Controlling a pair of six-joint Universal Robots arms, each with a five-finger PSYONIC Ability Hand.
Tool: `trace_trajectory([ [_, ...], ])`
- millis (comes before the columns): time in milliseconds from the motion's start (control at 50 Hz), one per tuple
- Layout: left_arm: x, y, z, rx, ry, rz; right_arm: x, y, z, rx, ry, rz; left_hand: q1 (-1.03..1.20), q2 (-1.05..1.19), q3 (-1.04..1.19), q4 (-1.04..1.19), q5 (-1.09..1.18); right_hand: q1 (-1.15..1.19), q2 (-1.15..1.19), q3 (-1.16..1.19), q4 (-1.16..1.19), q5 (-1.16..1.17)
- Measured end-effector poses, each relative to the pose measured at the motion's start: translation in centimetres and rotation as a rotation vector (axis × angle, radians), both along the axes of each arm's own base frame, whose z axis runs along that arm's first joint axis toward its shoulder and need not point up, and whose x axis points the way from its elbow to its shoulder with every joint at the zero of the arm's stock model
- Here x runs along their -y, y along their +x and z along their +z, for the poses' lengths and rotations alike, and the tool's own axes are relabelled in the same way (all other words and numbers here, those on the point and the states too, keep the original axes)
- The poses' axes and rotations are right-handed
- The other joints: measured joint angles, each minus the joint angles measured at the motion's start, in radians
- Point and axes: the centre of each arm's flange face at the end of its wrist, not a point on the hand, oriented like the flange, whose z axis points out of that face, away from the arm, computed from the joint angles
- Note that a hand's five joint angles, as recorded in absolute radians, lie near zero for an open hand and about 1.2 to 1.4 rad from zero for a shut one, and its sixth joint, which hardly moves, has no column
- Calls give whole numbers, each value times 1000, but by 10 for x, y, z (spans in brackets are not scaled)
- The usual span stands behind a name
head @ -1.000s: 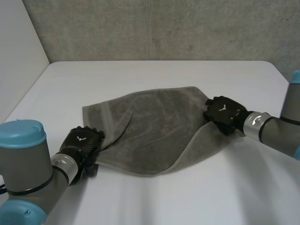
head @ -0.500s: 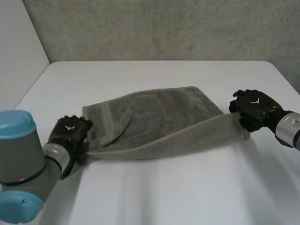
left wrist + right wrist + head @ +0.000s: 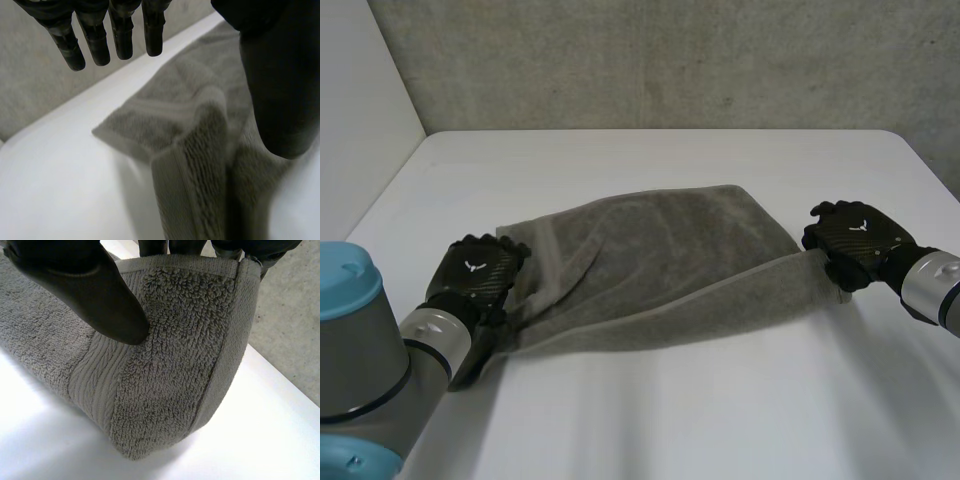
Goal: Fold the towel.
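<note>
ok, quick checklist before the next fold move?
1. Pinch of right hand on a towel corner: ok.
2. Hold of left hand on the other end: cannot tell.
3. Near edge raised at the right hand: ok.
4. Far part resting on the table: ok.
5. Cloth smooth: not ok, creases beside the left hand.

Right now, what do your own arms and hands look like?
Both arms are thick grey tubes: the left arm has a rounded light-blue cap, the right arm a silver wrist ring. The left hand and right hand are black with a woven sheen, each bearing a small white mark on its back.
</note>
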Motion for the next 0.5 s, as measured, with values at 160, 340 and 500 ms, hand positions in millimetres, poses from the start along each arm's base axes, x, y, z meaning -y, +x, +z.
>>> trace_trajectory([
  [160, -9, -11, 12, -36, -85, -63, -2, 0, -3, 0, 7, 0, 0, 0, 0, 0, 0, 4, 0, 0, 0, 0],
  [340, -24, -22, -6, -22, -27, -170, -2, 0, -4, -2, 10, 1, 0, -2, 0, 0, 0, 4, 0, 0, 0, 0],
  [500, -51, -32, -15, 42, 25, -281, -2, 0, -6, -5, 11, 2, 0, -1, 0, 0, 1, 4, 0, 0, 0, 0],
])
